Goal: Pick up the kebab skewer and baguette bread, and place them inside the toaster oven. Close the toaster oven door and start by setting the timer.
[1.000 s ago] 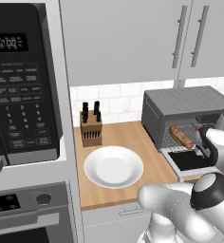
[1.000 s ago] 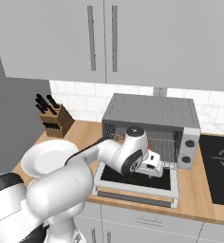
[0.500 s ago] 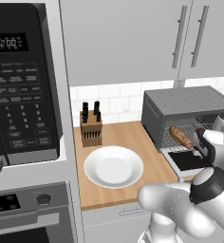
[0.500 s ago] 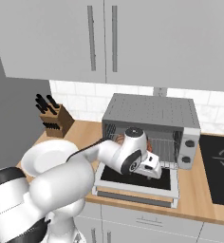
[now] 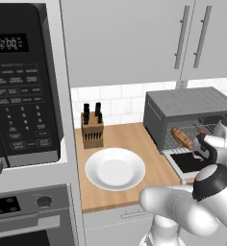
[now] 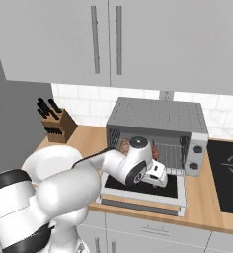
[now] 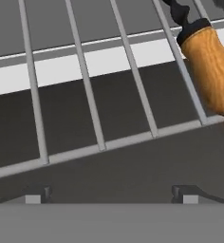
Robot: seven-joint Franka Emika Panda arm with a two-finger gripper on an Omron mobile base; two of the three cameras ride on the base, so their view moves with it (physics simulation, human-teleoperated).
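The grey toaster oven stands on the counter with its door folded down flat. The golden-brown baguette bread lies on the wire rack inside. My gripper hovers over the lowered door at the oven's mouth, open and holding nothing. In the hand view its fingertips stand wide apart just short of the rack's front edge. The kebab skewer, an orange-tan stick with a dark chunk at its far end, rests on the rack at upper right, apart from the fingers.
A white plate sits mid-counter with a knife block behind it. A black microwave fills the left side. A dark cooktop lies right of the toaster oven. Wall cabinets hang overhead.
My hand has eased slightly back and down from the oven's mouth. The jaws have stayed open, and the bread and skewer have not moved.
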